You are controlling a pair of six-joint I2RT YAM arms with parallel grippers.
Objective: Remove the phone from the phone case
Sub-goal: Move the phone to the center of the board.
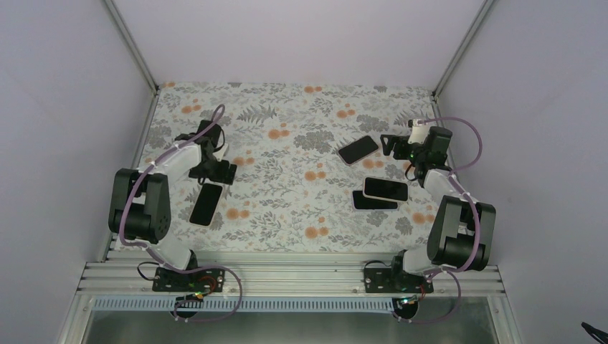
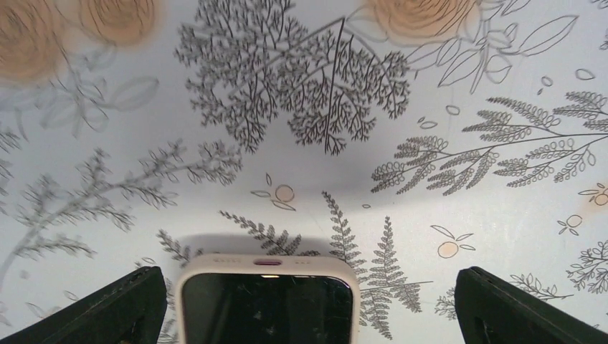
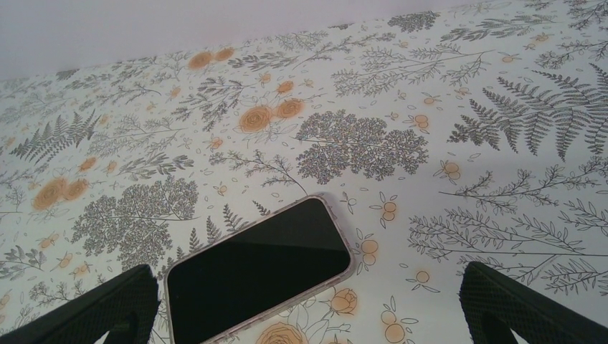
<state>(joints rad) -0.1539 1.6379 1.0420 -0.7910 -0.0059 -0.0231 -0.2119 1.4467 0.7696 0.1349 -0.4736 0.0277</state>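
Floral table (image 1: 287,208); left fingers (image 2: 107,308) spread wide, empty, over cream-cased phone (image 2: 267,301); right fingers (image 3: 86,308) likewise.

Bench (image 1: 287,215) cloth is white with grey ferns and orange flowers all over. Left phone (image 2: 267,308) has a black screen in a cream case (image 2: 267,259). Right phone (image 3: 258,269) is black too, in a clear pinkish case (image 3: 349,251). Arms (image 1: 136,208) are black and white, with purple cables (image 1: 478,143).
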